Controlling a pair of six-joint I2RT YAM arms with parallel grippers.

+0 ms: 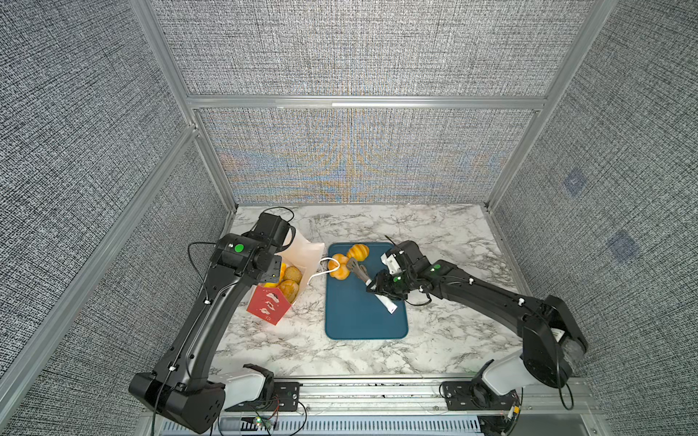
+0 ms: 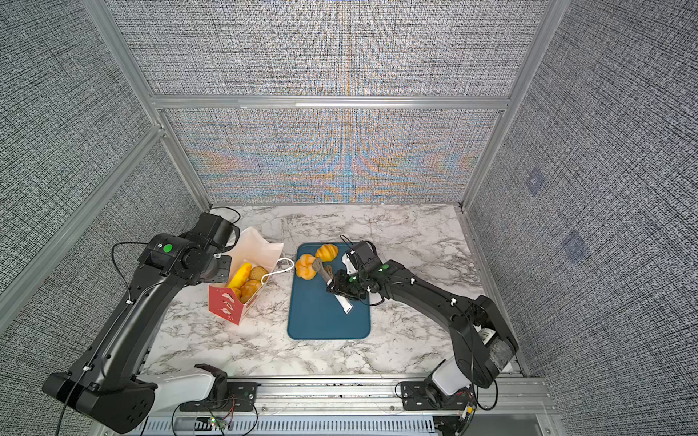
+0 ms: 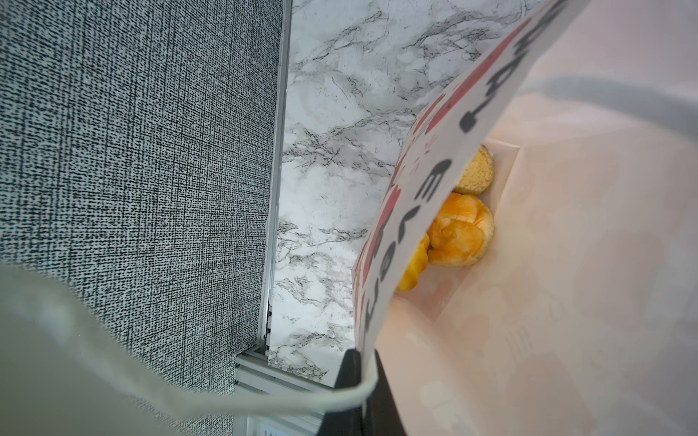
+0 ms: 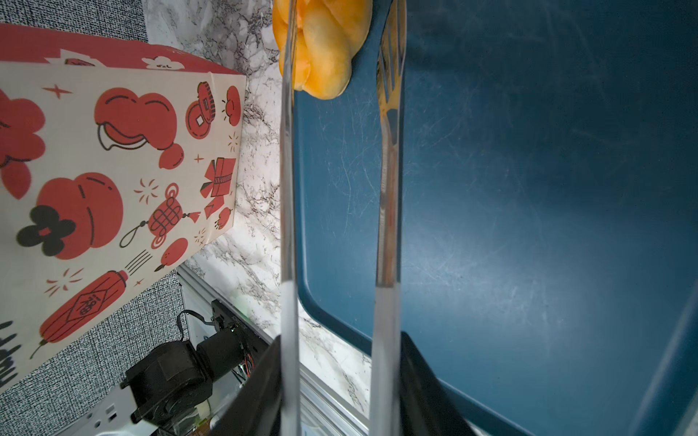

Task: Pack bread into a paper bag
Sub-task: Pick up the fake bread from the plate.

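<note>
The paper bag (image 1: 270,304) stands open left of the tray, red side toward the front, with several pieces of bread (image 1: 290,281) inside. My left gripper (image 3: 364,362) is shut on the bag's printed wall (image 3: 426,188), just outside the bread (image 3: 460,230). Two pieces lie on the blue tray (image 1: 364,321): a knot roll (image 1: 338,266) and a ridged one (image 1: 358,251). My right gripper (image 1: 377,287) is shut on metal tongs (image 4: 389,188). The tong arms stand apart with their tips at the knot roll (image 4: 325,45). I cannot tell whether they touch it.
A white cord handle (image 1: 325,266) of the bag drapes onto the tray's left edge beside the knot roll. Grey fabric walls close in the marble table (image 1: 453,264) on three sides. An aluminium rail (image 1: 377,392) runs along the front edge.
</note>
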